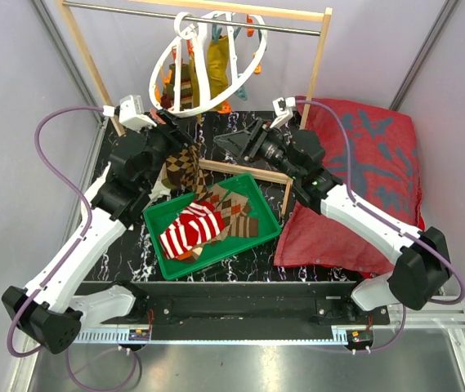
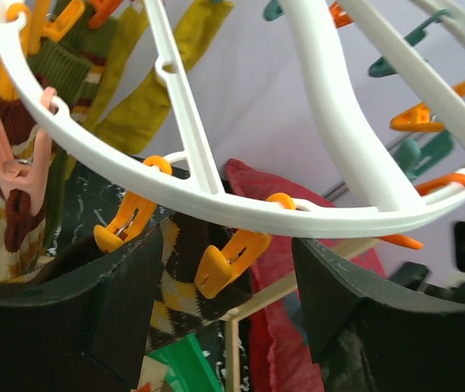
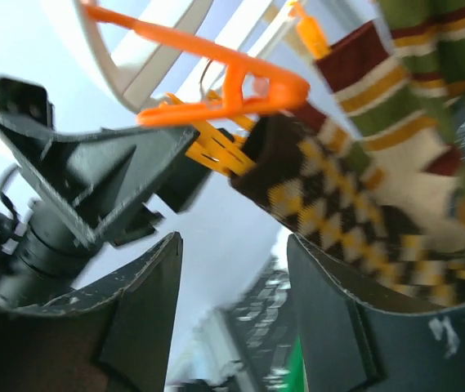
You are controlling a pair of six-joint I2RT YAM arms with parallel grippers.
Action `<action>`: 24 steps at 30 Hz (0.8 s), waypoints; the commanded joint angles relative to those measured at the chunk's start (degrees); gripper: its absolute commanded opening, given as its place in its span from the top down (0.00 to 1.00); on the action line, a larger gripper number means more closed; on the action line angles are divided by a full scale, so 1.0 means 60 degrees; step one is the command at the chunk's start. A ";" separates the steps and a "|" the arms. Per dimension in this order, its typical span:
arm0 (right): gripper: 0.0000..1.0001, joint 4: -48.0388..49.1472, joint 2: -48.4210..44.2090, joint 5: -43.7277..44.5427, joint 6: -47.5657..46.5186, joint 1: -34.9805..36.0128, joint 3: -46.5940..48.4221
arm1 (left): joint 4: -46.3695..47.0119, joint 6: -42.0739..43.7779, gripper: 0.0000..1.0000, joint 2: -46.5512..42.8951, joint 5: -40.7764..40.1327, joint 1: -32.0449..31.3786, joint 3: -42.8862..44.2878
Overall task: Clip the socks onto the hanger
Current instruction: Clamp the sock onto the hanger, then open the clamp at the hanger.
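The white ring hanger (image 1: 185, 34) hangs tilted from the rod, with olive-yellow (image 1: 217, 57) and striped socks clipped to it. A brown argyle sock (image 1: 185, 167) hangs from its lower rim. In the left wrist view my left gripper (image 2: 225, 245) is open on either side of an orange clip (image 2: 230, 260), which pinches that argyle sock (image 2: 175, 282) under the hanger rim (image 2: 216, 202). My right gripper (image 3: 232, 245) is open and empty, just to the right of the argyle sock (image 3: 330, 196) and its clip (image 3: 216, 151). In the top view, left gripper (image 1: 169, 121) and right gripper (image 1: 230, 143) flank the sock.
A green tray (image 1: 157, 242) in front holds a red-and-white striped sock (image 1: 190, 231) and argyle socks (image 1: 236, 208). The wooden rack frame (image 1: 320, 57) with its metal rod surrounds the hanger. A big red cushion (image 1: 371, 163) lies under the right arm.
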 commanded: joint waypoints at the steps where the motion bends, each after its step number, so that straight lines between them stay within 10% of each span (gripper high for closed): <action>1: 0.37 0.0762 -0.0676 -0.0015 -0.2425 -0.0574 -0.0358 | 0.0520 0.0238 0.33 0.0115 -0.0396 0.0371 -0.0027; 13: 0.26 0.2754 0.0758 -0.5053 -0.3717 -0.1557 0.1249 | 0.0301 0.0575 0.33 -0.0192 -0.0469 0.0562 0.0046; 24: 0.25 0.3795 0.2560 -0.6141 -0.2664 -0.1542 0.3053 | -0.0022 0.0692 0.34 -0.0427 -0.0411 0.0576 0.0075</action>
